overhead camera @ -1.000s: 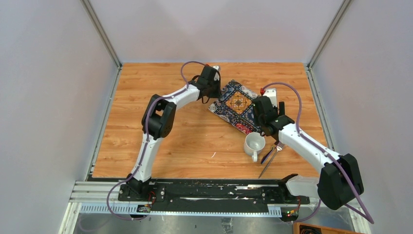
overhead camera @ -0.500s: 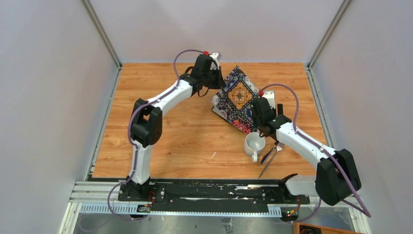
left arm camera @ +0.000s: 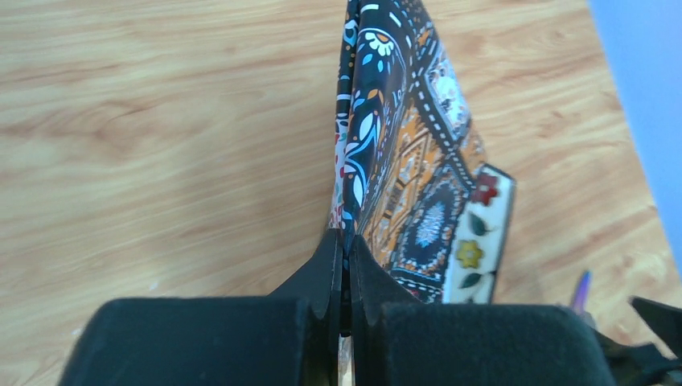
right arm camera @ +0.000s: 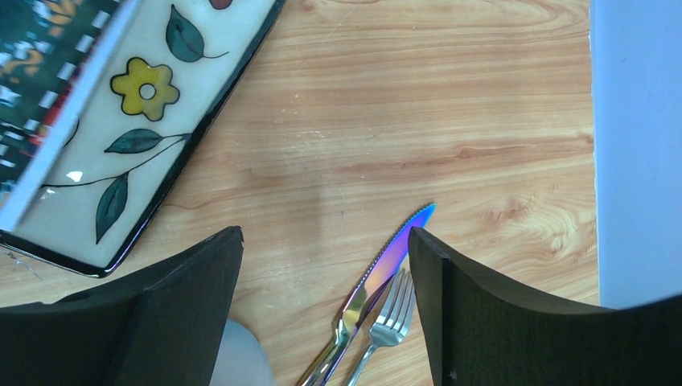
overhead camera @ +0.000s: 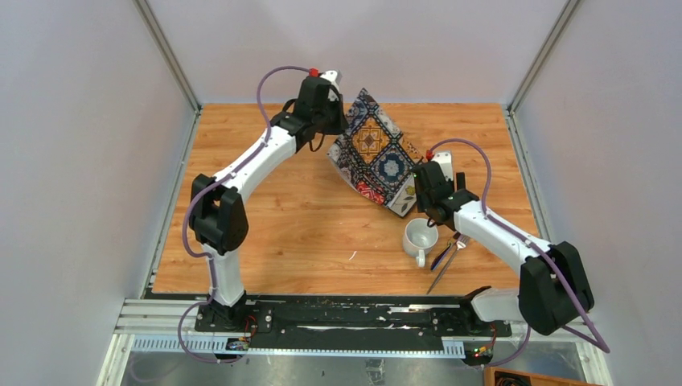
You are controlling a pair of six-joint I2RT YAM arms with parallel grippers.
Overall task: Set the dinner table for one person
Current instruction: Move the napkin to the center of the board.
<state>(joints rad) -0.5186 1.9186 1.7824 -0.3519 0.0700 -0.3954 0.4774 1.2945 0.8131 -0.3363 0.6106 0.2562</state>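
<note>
My left pincer [left arm camera: 343,241] is pressed together on the mat [left arm camera: 402,161], which hangs tilted over the table [overhead camera: 265,233]. My right pincer [right arm camera: 323,233] is spread, empty. Risk: the mat's low corner may sweep the nearby mug [overhead camera: 420,237] over

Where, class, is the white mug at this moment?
In the top view the white mug stands on the dinner table, right of centre, just left of the knife and fork, in front of the placemat.
</note>
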